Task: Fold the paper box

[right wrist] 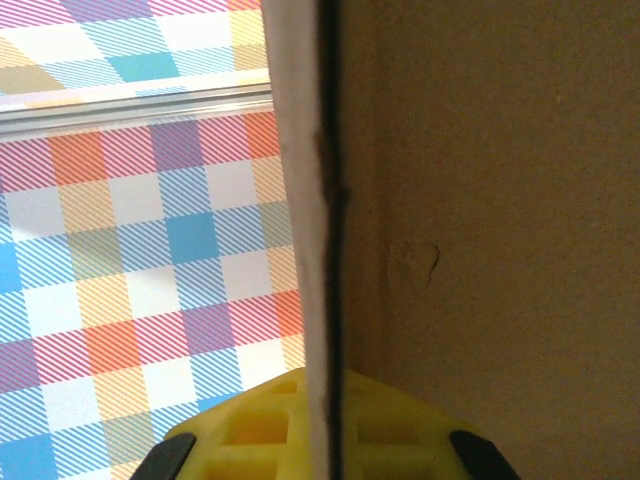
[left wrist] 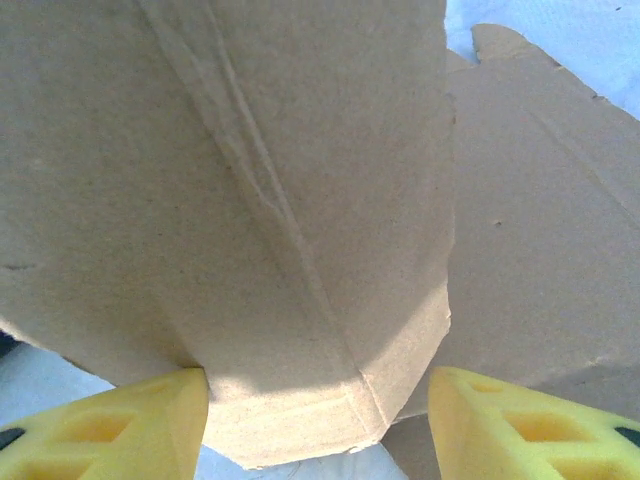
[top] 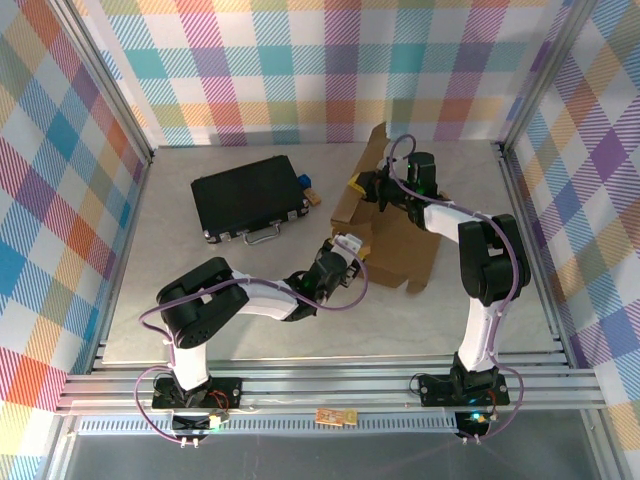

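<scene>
Between left gripper's point(left wrist: 318, 400) spread yellow fingers point(left wrist: 150, 420): creased flap of paper box point(top: 400, 250) lying. Right gripper point(right wrist: 325, 420) seemingly pinching upright panel edge. Plain brown cardboard sitting partly raised, just right of black case point(top: 250, 195).

Lab robot cell: aluminium-profile frame point(top: 330, 385) edging the tabletop point(top: 380, 320), plaid backdrop panels point(top: 300, 70) walling the tabletop's three far sides.
</scene>
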`<state>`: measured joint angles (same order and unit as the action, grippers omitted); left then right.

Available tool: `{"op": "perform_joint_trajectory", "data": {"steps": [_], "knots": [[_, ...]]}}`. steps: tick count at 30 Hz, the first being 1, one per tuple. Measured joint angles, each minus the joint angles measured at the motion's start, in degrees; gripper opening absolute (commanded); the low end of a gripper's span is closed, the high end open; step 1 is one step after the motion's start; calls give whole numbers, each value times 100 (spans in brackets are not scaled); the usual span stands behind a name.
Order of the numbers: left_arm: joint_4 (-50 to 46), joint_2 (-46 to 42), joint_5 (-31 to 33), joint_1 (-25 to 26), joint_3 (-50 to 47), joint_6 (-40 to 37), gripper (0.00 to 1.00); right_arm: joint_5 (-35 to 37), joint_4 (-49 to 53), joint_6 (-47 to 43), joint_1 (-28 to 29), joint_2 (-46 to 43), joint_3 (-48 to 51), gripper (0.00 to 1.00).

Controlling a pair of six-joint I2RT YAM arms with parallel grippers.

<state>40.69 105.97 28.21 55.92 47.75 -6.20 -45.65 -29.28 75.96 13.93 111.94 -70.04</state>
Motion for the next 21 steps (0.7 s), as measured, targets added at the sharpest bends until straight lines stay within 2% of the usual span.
{"op": "perform_joint_trajectory", "data": {"steps": [9, 16, 21], "knots": [[-13, 72, 111, 66, -81, 76, 59, -46, -874, -94, -146, -195, 809, 0], [153, 232, 546, 105, -76, 70, 59, -22, -1287, 11, -162, -203, 999, 0], [330, 459, 953, 146, 33, -68, 67, 24, -1318, 46, -162, -205, 1005, 0]]}}
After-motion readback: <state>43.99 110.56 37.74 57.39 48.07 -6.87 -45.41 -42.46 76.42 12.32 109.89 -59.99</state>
